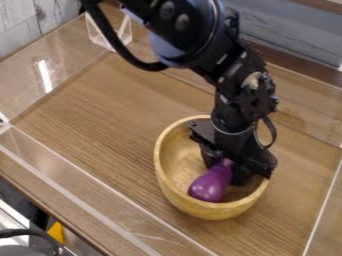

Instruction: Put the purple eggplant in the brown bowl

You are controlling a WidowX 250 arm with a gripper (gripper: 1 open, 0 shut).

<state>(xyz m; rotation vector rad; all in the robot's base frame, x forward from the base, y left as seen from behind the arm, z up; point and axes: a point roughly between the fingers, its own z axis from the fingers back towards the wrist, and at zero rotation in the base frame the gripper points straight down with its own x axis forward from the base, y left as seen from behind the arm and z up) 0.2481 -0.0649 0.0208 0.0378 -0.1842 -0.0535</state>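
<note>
Eggplant, purple eggplant (210, 184), lies inside the brown bowl (174, 176) at near right of the wooden table (94, 120). My gripper (233, 169) points down, jaws closed narrowly around its upper end.

Black arm (201, 45) reaching down, jaws nearly closed

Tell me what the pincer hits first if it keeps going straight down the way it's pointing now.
The pincer points steeply down into the brown bowl, its tips at the purple eggplant. Going on, it would likely press the eggplant against the bowl's floor, though depth is unclear.
</note>
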